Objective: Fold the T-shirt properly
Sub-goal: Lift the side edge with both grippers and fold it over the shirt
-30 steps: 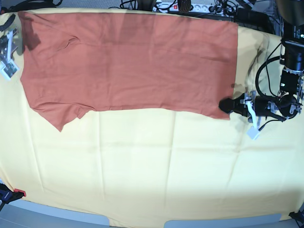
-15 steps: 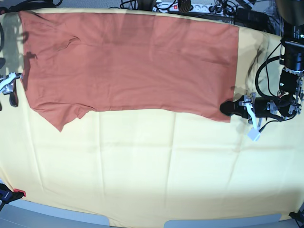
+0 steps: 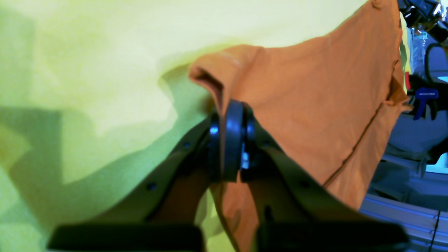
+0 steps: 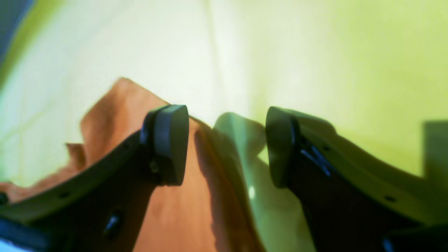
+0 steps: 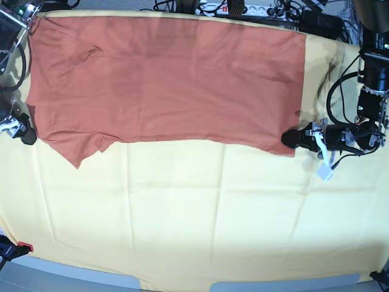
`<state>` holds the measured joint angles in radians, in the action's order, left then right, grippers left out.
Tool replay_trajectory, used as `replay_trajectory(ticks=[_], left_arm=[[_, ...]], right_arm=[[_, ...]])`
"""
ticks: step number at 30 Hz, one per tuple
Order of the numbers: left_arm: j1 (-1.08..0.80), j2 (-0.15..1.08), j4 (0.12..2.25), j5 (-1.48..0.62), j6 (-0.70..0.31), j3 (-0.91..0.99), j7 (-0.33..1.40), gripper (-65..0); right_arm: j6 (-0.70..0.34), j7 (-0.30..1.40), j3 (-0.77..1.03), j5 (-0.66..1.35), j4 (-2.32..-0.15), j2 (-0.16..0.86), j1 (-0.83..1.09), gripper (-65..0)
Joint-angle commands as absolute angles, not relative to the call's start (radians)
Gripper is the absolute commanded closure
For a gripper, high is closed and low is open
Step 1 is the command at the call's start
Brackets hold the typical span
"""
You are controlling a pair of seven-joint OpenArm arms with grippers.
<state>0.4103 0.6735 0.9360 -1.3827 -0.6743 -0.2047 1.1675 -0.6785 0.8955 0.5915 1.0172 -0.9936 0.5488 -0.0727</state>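
While your left gripper (image 5: 292, 138) pinches the T-shirt (image 5: 164, 79) corner at right of frame, your right gripper (image 5: 23, 131) sits spread at the shirt's left edge, over the yellow cloth (image 5: 194, 213).

A: Surface noted: a pale yellow cloth (image 5: 200, 213) covered the table, with faint crease lines running across it.

B: Background recorded: a white power strip (image 5: 234, 8) and tangled black cables (image 5: 285, 12) lay beyond the far edge. A blue clamp (image 3: 424, 101) showed at the right of the left wrist view.
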Motion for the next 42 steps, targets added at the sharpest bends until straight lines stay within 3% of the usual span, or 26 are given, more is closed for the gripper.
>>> replay_trajectory(ticks=[1, 14, 21, 30, 42], left_arm=[[0.435, 0.695, 0.948, -1.399, -0.681, -0.197, 1.156, 0.0], [0.435, 0.695, 0.948, -1.402, -0.681, -0.197, 1.155, 0.0], [0.439, 0.695, 0.948, -1.403, -0.682, -0.197, 1.152, 0.0], [0.467, 0.695, 0.948, -1.402, -0.690, -0.195, 1.152, 0.0], [0.547, 0.686, 0.948, -1.356, -0.698, -0.195, 1.107, 0.0]], right_arm=[[-0.695, 0.919, 0.595, 1.047, -0.984, 0.568, -0.092, -37.3], [-0.698, 1.004, 0.428, 1.111, -0.968, 0.530, -0.097, -36.6], [-0.698, 1.019, 0.424, 1.111, -0.970, 0.556, -0.099, -15.9], [-0.698, 1.018, 0.423, 1.180, -1.008, 0.627, -0.100, 0.0], [-0.698, 0.955, 0.423, 1.170, -1.008, 0.626, -0.142, 0.0]])
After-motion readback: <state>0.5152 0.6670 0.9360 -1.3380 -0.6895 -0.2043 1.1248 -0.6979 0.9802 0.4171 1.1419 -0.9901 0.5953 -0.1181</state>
